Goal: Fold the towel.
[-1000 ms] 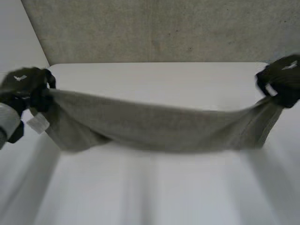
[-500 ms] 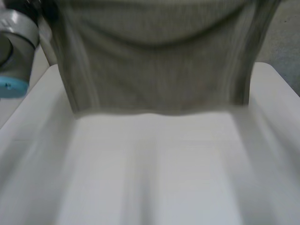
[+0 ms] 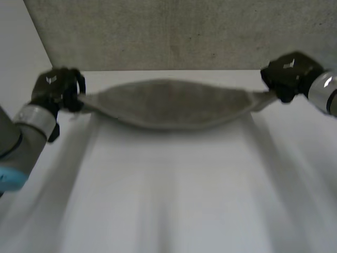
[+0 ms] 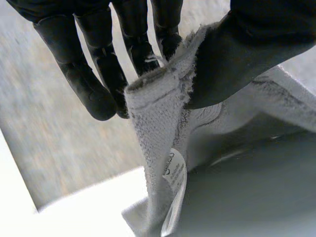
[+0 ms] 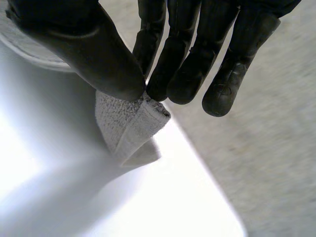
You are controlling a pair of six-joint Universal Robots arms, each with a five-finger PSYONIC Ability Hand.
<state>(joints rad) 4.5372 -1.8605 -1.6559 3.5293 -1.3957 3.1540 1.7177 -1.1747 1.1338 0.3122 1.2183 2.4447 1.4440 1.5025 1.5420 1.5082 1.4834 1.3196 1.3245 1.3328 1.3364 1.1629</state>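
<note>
Each pinching a corner between thumb and fingers, the left hand (image 3: 52, 90) and right hand (image 3: 288, 74) have swung the towel (image 3: 168, 103) down from its raised curtain to the far edge of the table (image 3: 174, 184), likely laying it out for a fold. Its long axis runs crosswise, stretched hand to hand.

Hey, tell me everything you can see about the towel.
The towel is grey-beige terry cloth with a small white label near one corner. The left hand and right hand each pinch an end between thumb and fingers, stretching it wide over the far part of the table, its middle sagging.
</note>
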